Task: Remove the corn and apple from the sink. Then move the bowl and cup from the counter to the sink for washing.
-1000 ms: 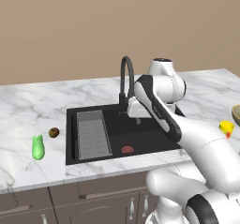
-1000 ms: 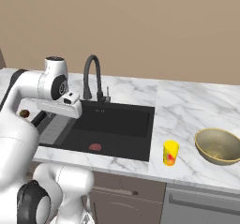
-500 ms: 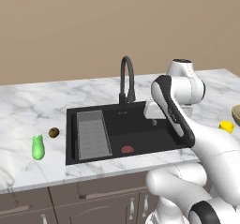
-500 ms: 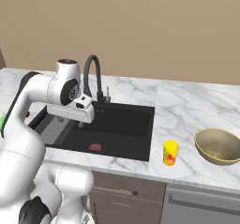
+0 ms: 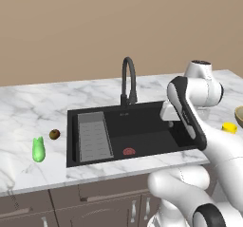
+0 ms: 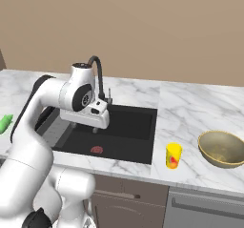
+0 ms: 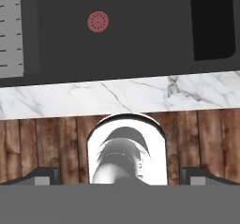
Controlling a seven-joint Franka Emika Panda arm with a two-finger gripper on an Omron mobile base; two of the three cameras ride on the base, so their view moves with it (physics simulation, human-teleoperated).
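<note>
The green corn [image 5: 38, 149] lies on the white marble counter [image 5: 28, 112] left of the black sink [image 5: 142, 126], with the small brown apple [image 5: 54, 134] beside it. In the right base view the yellow cup [image 6: 173, 156] and the tan bowl [image 6: 223, 148] stand on the counter [image 6: 190, 108] right of the sink [image 6: 128, 122]. My gripper [image 5: 171, 119] [image 6: 94, 126] hangs open and empty over the right part of the basin. In the hand view my gripper [image 7: 120, 176] has its fingertips [image 7: 42, 176] set wide apart, above the sink [image 7: 140, 31] and the counter's front strip [image 7: 70, 96].
A black arched faucet [image 5: 127, 79] rises behind the basin. A ribbed grey drain rack [image 5: 94, 136] fills the sink's left side, and a flat reddish disc [image 5: 128, 151] lies on the basin floor. My arm partly covers the cup [image 5: 229, 127] in the left base view.
My arm has swung to the right across the sink, carrying the open, empty gripper from near the faucet toward the basin's right side. The things on the counter have not moved.
</note>
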